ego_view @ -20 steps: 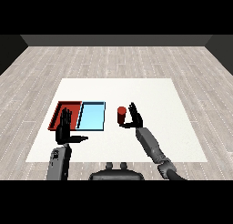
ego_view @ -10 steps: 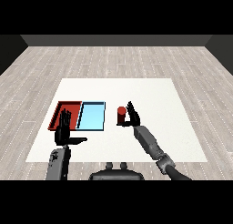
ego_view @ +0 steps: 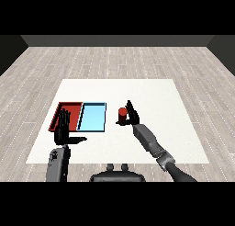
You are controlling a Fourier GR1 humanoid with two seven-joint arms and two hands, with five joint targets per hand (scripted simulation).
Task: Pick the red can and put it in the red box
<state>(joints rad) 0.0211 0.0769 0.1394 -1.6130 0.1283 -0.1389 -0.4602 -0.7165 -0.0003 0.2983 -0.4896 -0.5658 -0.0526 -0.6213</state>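
The red can stands upright on the white table, just right of the light blue tray. My right hand is against the can's right side, fingers straight and pointing up, thumb reaching across in front of the can's base. The hand is open, not curled round the can. The red tray lies left of the blue one, touching it. My left hand is raised over the red tray's near edge, open, fingers straight up and thumb out to the right, holding nothing.
Both trays hold nothing. Bare white table stretches to the right of and beyond the can. Grey wood floor surrounds the table.
My right hand has moved left, closing the gap to the can until it touches it. The left hand has barely shifted. The can stands where it was.
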